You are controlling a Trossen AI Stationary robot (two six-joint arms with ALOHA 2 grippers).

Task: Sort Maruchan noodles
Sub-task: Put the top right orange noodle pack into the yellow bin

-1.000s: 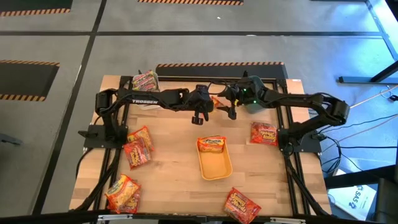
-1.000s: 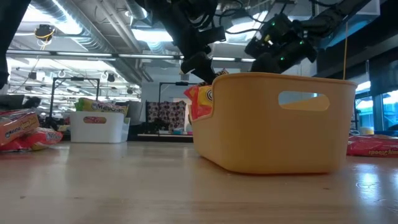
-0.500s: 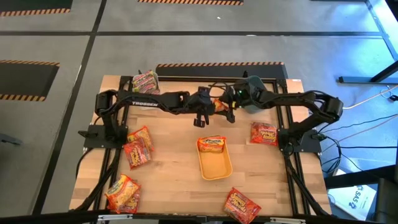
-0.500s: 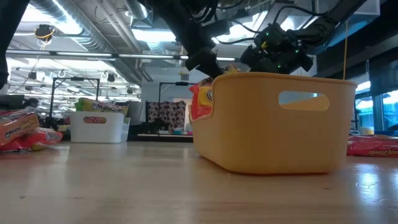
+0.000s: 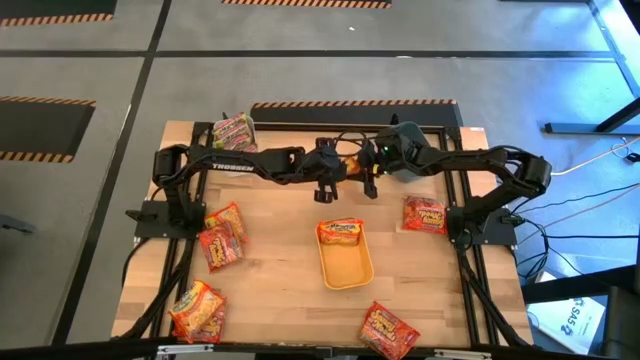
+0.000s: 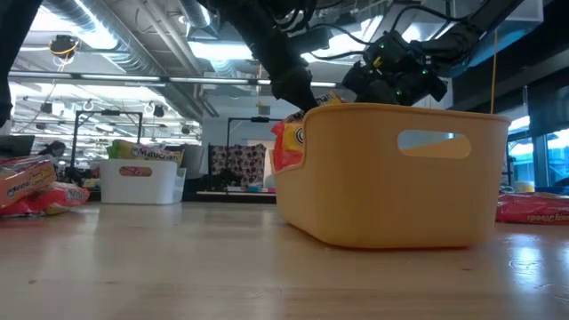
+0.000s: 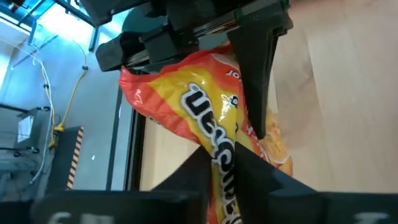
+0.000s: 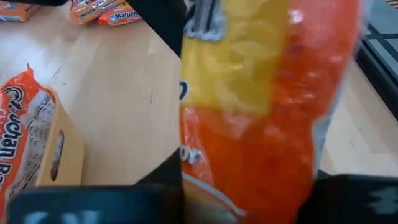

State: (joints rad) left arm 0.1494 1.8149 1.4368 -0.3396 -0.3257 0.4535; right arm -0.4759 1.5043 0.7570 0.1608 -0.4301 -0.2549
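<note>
An orange-yellow Maruchan noodles packet (image 5: 349,166) hangs in the air at the table's far middle, between my two grippers. My left gripper (image 7: 221,168) reaches in from the left and is shut on it. My right gripper (image 8: 249,186) reaches in from the right and is closing on its other end. Just nearer stands the yellow bin (image 5: 345,262), with another orange-yellow packet (image 5: 340,232) leaning against its far wall. In the low view the held packet (image 6: 325,98) shows just above that bin's rim (image 6: 400,111). My left gripper pinches the packet's left end (image 7: 225,152) between its two fingers, which come in slanting down from the table's left. The packet is lifted clear of the table. My right gripper has the packet's right end (image 7: 239,53) between its two fingers. One finger (image 7: 255,81) lies across the printed face; the other is behind the packet. The fingers come in from the table's right.
A white bin (image 5: 232,130) holding packets stands at the far left. Loose packets lie at the left (image 5: 222,235) and near left (image 5: 197,310), and red ones at the right (image 5: 425,214) and near right (image 5: 388,330). A bluish bin (image 5: 405,162) sits under my right arm.
My right gripper has moved toward the table's left and a little down, up to the packet that my left gripper holds, and now has its fingers on the packet's right end. The packet and my left gripper have shifted slightly toward the right.
</note>
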